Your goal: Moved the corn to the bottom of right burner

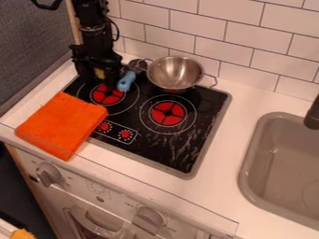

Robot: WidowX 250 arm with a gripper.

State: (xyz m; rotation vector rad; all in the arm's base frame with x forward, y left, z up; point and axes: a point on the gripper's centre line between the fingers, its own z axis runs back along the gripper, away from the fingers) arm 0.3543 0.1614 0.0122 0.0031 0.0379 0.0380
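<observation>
The black gripper [105,80] hangs over the back left of the black stove, just behind the left burner [107,94]. A small yellow patch [100,73], perhaps part of the corn, shows amid the gripper's dark parts; the rest of it is hidden, and whether it is held is unclear. The right burner [168,113], a red disc inside white rings, lies near the middle of the stove with dark glass below it.
A metal pot [176,73] stands behind the right burner. Right beside the gripper is a blue-handled utensil [126,81]. An orange cloth [62,125] covers the stove's front left corner. The grey sink [250,161] is at the right.
</observation>
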